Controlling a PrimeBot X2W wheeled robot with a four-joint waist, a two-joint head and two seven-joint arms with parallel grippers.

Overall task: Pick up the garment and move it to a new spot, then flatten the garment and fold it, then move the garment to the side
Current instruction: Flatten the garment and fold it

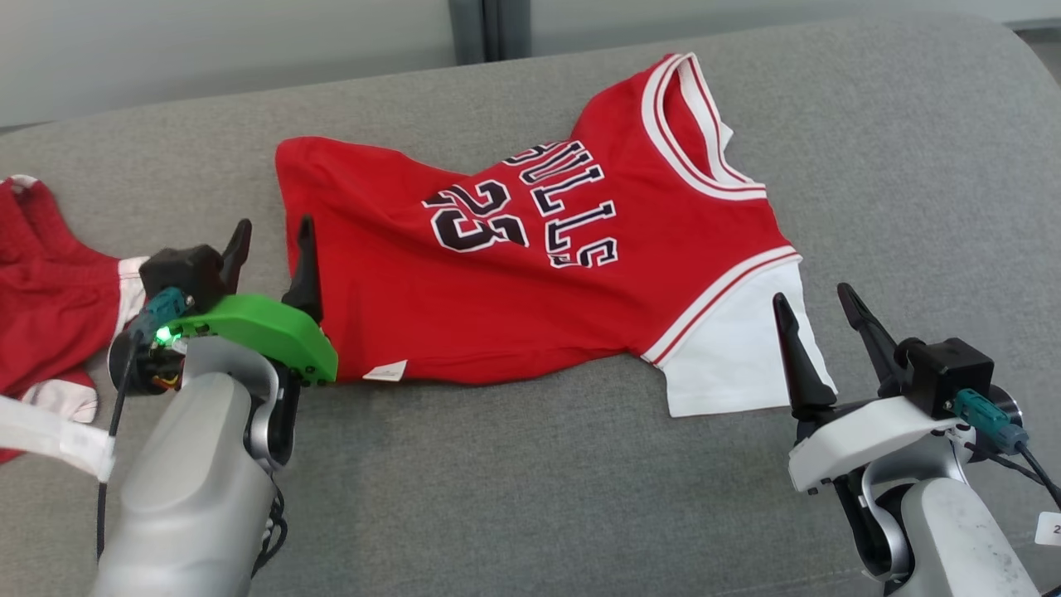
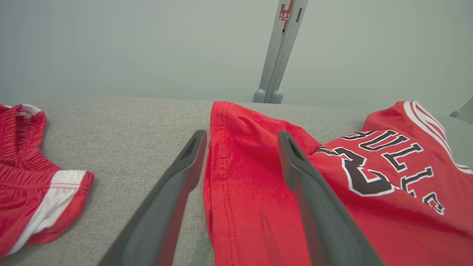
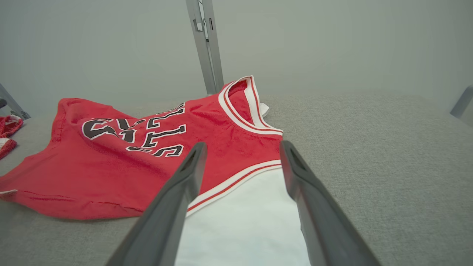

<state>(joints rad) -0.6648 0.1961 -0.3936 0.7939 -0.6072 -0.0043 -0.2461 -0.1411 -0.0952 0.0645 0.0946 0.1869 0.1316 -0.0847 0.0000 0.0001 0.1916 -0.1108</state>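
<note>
The red garment point(image 1: 530, 282) is lying spread out in the middle of the gray couch point(image 1: 514, 489). The left gripper point(image 1: 275, 222) is sitting wide open at its red bottom edge, holding nothing. The right gripper point(image 1: 811, 293) is sitting open by its white sleeve, empty too. Red shorts point(image 1: 50, 290) are lying at the couch's left edge.

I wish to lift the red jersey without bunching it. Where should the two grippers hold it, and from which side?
Probably the jersey at its two near ends: left gripper on the hem, right gripper on the white sleeve. Come from the robot's side, fingers low: both edges lie flat, in line with the open fingers.
</note>
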